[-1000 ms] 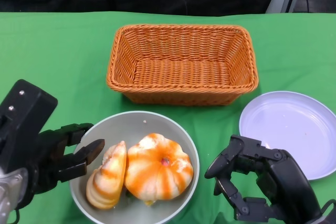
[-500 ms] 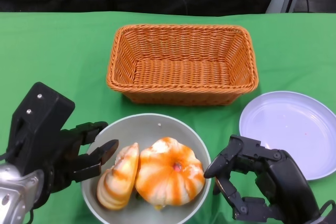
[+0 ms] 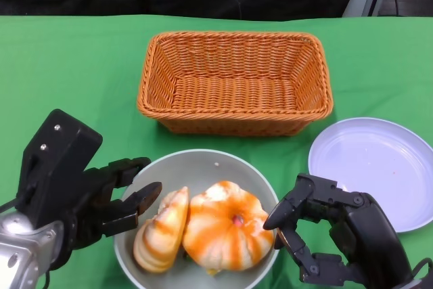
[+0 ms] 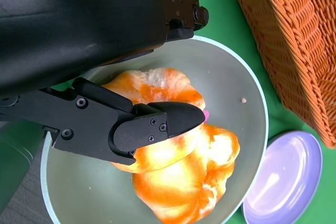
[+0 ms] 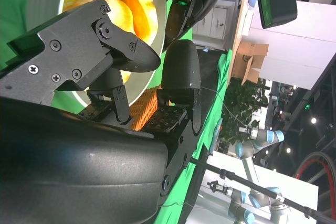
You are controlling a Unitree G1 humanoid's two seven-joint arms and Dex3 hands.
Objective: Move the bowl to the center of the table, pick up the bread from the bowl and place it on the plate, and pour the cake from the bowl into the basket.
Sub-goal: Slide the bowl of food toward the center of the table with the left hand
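Left hand [image 3: 101, 197] straddles the near-left rim of the grey bowl [image 3: 203, 167], which holds bread [image 3: 161, 230] and cake [image 3: 229, 233]. Right hand [image 3: 325, 235] is beside the bowl, fingers closed, holding nothing.

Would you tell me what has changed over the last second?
The left hand, straddling the bowl's rim, has slid it rightward toward the table's middle, the two orange-striped pastries riding along. The right hand, basket and plate stayed put.

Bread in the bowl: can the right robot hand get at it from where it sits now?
Probably yes. The right robot hand sits closed beside the bowl, nothing lying between them. But the round cake lies on its side of the bread, so it must reach over that.
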